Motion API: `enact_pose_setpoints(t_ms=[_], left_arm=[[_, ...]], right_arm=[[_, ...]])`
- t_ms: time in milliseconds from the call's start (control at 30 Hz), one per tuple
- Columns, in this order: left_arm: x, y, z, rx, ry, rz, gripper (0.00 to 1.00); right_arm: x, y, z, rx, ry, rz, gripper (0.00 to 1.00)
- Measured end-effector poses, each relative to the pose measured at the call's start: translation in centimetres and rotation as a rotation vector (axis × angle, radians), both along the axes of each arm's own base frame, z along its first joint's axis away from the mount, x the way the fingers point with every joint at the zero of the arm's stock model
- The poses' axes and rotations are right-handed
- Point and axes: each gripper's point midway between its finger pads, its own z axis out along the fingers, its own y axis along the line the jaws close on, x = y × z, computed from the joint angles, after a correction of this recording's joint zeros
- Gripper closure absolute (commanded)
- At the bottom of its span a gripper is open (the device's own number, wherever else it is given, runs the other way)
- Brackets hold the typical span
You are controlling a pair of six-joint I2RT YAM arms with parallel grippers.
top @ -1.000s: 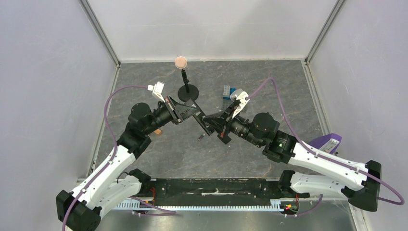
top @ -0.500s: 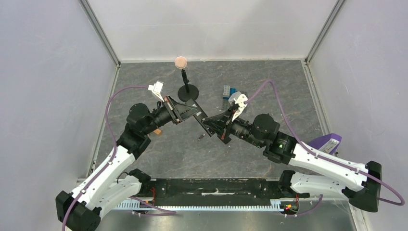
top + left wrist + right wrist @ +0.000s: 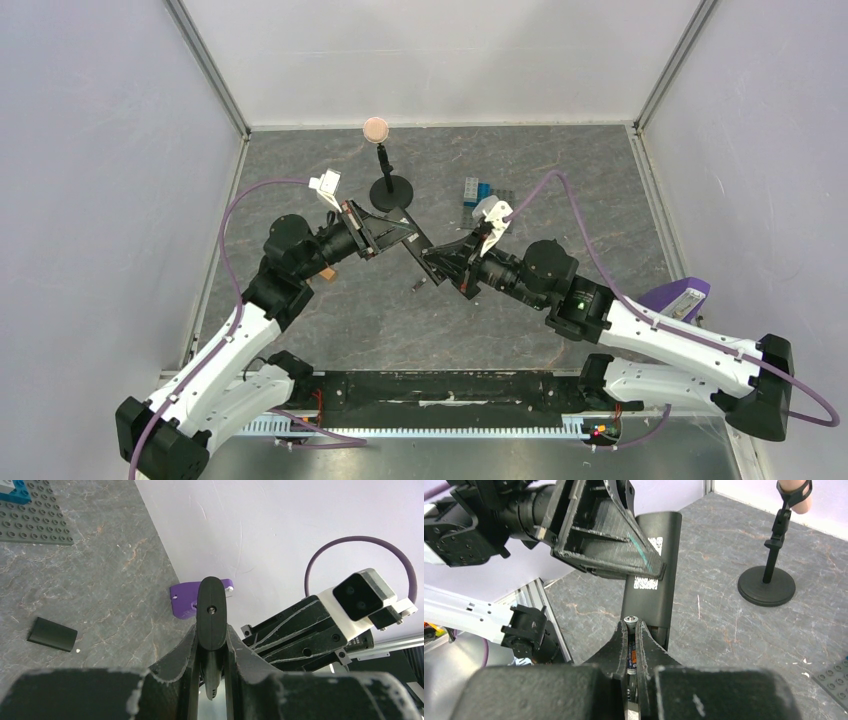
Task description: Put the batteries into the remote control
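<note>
My left gripper (image 3: 408, 232) is shut on the remote control (image 3: 418, 245), a long black bar held tilted above the table. In the left wrist view the remote (image 3: 211, 607) shows end-on between my fingers. My right gripper (image 3: 438, 263) is shut on nothing, its tips at a battery (image 3: 631, 647), whose metallic end (image 3: 631, 619) pokes out at the fingertips, right at the lower end of the remote (image 3: 654, 575). Whether they touch, I cannot tell. A small slim thing (image 3: 417, 287) on the table below the grippers looks like the other battery.
A black stand (image 3: 389, 188) with a pink ball on top stands behind the grippers. A grey studded baseplate (image 3: 30, 522) with blue bricks (image 3: 476, 190) lies at the back right. A small black cover piece (image 3: 52, 634) lies on the table. A purple part (image 3: 680, 297) sits at the right edge.
My right gripper has moved a little down. The left gripper and remote have barely moved.
</note>
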Motion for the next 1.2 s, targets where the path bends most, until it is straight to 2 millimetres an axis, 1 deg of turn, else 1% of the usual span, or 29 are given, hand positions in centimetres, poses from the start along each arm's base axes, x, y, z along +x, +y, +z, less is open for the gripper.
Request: enact_pose_setpoints(t_ms=[133,633,800,967,1200], left_arm=[[0.1,0.0,-0.3,0.009,0.005,0.001,0.98],[0.4,0.0,-0.5,0.013,0.009,0.012,0.98],[0.6,0.1,-0.4,0.015,0.002,0.027,0.98],[0.5,0.3,-0.5,0.014,-0.002,0.033,0.98],[0.9,0.4,-1.1,0.017,0.006,0.052,0.98]], right_arm=[[0.1,-0.1,-0.9,-0.024,-0.006,-0.004,1.0],[-0.2,0.0,-1.5,-0.051,-0.009,0.017,0.99],[-0.6,0.1,-2.2,-0.073,0.003,0.037,0.96],[-0.5,0.3,-2.3,-0.079,0.008,0.044,0.94],[-0.1,0.8,-2.8,-0.105,0.04,0.033,0.84]])
